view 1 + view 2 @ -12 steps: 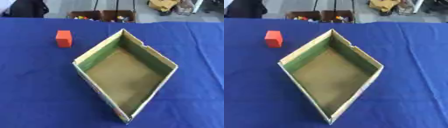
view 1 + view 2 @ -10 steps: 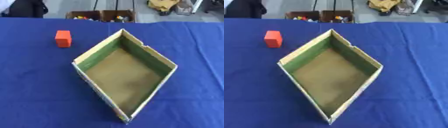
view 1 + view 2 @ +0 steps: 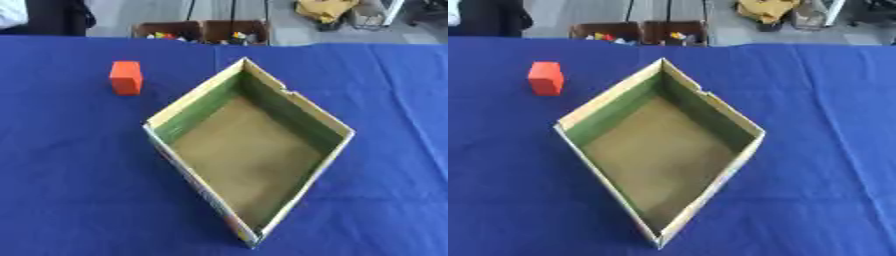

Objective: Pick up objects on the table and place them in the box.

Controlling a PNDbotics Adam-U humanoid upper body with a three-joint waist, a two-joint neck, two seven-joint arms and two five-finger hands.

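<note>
**Blue-draped desk fronting a cluttered grey floor**

A deep blue cloth (image 3: 70, 165) is covering the desk from edge to edge, lying creased under even light. Beyond its far edge, a grey floor (image 3: 118, 15) is showing. Two brown crates (image 3: 206, 31) are sitting side by side there, holding small bright-coloured items. Thin dark poles (image 3: 234, 12) are rising behind them, and a yellow bundle (image 3: 325, 9) is lying farther right on the floor.
</note>
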